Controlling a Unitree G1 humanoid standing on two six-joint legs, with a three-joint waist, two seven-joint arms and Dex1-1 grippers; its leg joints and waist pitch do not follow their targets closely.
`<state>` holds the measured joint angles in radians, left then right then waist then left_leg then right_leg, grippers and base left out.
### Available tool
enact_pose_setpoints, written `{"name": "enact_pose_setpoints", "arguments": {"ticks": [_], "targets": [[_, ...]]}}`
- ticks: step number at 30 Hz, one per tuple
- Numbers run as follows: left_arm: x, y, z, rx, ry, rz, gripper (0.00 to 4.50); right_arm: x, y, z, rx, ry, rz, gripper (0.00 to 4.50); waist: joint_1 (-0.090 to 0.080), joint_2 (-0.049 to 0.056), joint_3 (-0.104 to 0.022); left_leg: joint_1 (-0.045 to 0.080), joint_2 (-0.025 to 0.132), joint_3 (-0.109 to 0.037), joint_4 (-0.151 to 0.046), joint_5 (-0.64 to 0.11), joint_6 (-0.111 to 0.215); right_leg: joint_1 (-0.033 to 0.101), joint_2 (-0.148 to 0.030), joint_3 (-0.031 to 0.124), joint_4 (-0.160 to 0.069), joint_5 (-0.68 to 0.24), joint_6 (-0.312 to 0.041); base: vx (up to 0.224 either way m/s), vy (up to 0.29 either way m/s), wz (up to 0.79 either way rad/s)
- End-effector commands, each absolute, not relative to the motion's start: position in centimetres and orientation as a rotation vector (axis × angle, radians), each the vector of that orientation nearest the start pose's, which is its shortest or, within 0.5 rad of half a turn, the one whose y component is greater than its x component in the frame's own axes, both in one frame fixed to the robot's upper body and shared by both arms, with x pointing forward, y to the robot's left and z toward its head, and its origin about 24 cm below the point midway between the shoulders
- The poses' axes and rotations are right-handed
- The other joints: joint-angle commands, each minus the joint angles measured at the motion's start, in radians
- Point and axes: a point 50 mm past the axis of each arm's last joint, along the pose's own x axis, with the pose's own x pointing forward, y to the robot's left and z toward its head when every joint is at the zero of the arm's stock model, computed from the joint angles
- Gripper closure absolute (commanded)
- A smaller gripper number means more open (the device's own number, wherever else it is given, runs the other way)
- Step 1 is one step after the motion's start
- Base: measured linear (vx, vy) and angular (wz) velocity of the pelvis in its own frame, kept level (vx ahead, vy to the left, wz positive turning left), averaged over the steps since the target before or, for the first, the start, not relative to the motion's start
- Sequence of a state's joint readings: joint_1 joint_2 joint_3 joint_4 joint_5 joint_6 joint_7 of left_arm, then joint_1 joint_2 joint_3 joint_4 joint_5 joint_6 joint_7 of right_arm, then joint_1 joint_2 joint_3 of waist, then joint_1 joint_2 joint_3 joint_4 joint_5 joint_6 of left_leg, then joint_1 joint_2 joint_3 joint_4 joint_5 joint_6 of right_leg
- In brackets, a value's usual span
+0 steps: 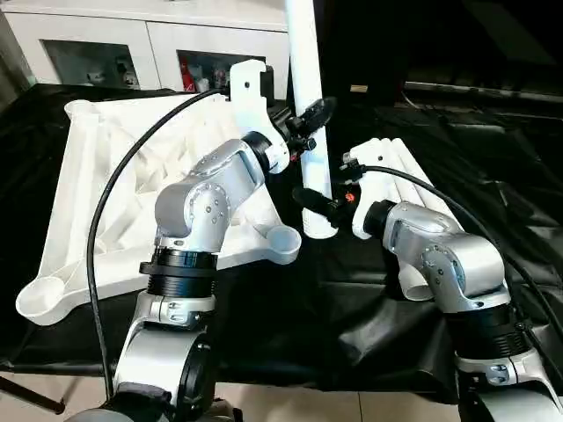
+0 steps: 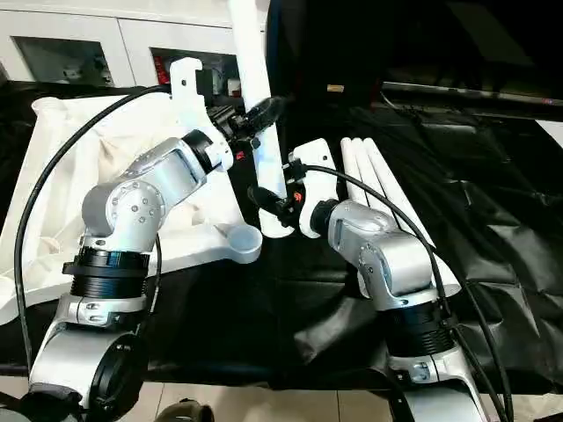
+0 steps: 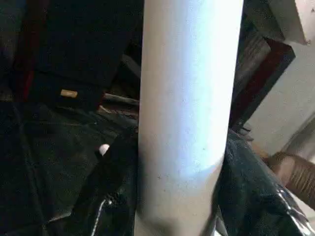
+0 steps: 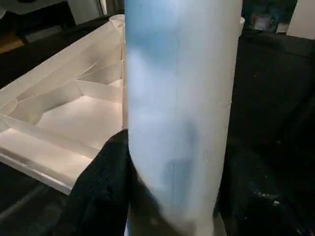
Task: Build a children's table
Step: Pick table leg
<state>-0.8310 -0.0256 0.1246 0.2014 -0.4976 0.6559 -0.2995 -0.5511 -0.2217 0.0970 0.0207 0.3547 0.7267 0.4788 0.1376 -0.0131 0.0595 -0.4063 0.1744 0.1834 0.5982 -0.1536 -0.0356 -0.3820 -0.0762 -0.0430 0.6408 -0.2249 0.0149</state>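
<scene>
Leg (image 1: 310, 105): upright, held by both tools
Left tool (image 1: 310, 119): clamped on leg, above right tool
Right tool (image 1: 318, 207): clamped on leg's lower end
Tabletop (image 1: 97, 185): beside left tool, on desk (image 1: 493, 158)

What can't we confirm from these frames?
- Upright white tubular leg: top cut off by the head views' upper edge.
- Leg's foot: viewing angle leaves unclear whether it rests on the black cover.
- Spare white tubular legs: near ends behind the right forearm; count unclear.
- Left gripper: contact blurred.
</scene>
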Motion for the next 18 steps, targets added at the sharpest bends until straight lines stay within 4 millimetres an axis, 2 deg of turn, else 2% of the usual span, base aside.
{"name": "enact_pose_setpoints", "arguments": {"ticks": [1, 2, 5, 9, 14, 15, 17, 18], "targets": [[35.0, 5.6, 20.6, -0.414, -0.003, -0.827, 2.64, 32.2, -10.3, 14.1, 0.086, 0.202, 0.815, 1.81, -0.005, -0.001, -0.077, 0.036, 0.048, -0.021, -0.064, -0.142, -0.026, 0.041, -0.066, 0.039, -0.075, 0.012, -0.189, 0.000, 0.000, 0.00], [34.7, 5.7, 20.6, -0.394, -0.002, -0.867, 2.65, 31.9, -10.5, 14.2, 0.084, 0.203, 0.850, 1.56, -0.004, -0.002, -0.077, 0.037, 0.048, -0.021, -0.064, -0.140, -0.021, 0.041, -0.065, 0.039, -0.074, 0.012, -0.191, 0.000, 0.000, 0.00], [34.1, 6.0, 20.8, -0.349, -0.002, -0.977, 2.65, 30.8, -11.0, 14.6, 0.041, 0.212, 0.968, 1.44, -0.001, -0.003, -0.077, 0.036, 0.051, -0.021, -0.063, -0.126, -0.016, 0.043, -0.065, 0.039, -0.070, 0.034, -0.187, 0.000, 0.000, 0.00], [33.4, 6.5, 21.2, -0.345, -0.007, -1.095, 2.65, 29.8, -11.7, 14.9, 0.043, 0.222, 1.063, 1.44, 0.000, -0.006, -0.074, 0.035, 0.049, -0.018, -0.062, -0.135, -0.003, 0.042, -0.068, 0.040, -0.073, 0.000, -0.203, 0.000, 0.000, 0.00], [33.0, 7.1, 22.3, -0.369, -0.052, -1.222, 2.65, 28.8, -12.2, 14.8, 0.033, 0.257, 1.144, 1.44, -0.001, 0.000, -0.073, 0.036, 0.050, -0.019, -0.064, -0.159, -0.016, 0.039, -0.068, 0.039, -0.075, -0.045, -0.213, 0.000, 0.000, 0.00], [32.9, 7.2, 22.5, -0.385, -0.062, -1.245, 2.65, 28.7, -12.2, 14.7, 0.036, 0.265, 1.153, 1.60, -0.002, -0.003, -0.073, 0.035, 0.051, -0.019, -0.064, -0.159, -0.019, 0.040, -0.067, 0.040, -0.075, -0.046, -0.213, 0.000, 0.000, 0.00], [32.7, 7.2, 22.8, -0.420, -0.073, -1.272, 2.65, 28.6, -12.2, 14.6, 0.043, 0.272, 1.159, 1.70, -0.002, 0.002, -0.073, 0.036, 0.050, -0.019, -0.063, -0.163, -0.022, 0.038, -0.068, 0.040, -0.075, -0.048, -0.218, 0.000, 0.000, 0.00], [32.7, 7.2, 22.9, -0.428, -0.075, -1.277, 2.65, 28.6, -12.2, 14.6, 0.048, 0.274, 1.160, 1.70, -0.002, 0.000, -0.073, 0.036, 0.050, -0.018, -0.063, -0.165, -0.023, 0.038, -0.068, 0.040, -0.075, -0.048, -0.221, 0.000, 0.000, 0.00]]}}
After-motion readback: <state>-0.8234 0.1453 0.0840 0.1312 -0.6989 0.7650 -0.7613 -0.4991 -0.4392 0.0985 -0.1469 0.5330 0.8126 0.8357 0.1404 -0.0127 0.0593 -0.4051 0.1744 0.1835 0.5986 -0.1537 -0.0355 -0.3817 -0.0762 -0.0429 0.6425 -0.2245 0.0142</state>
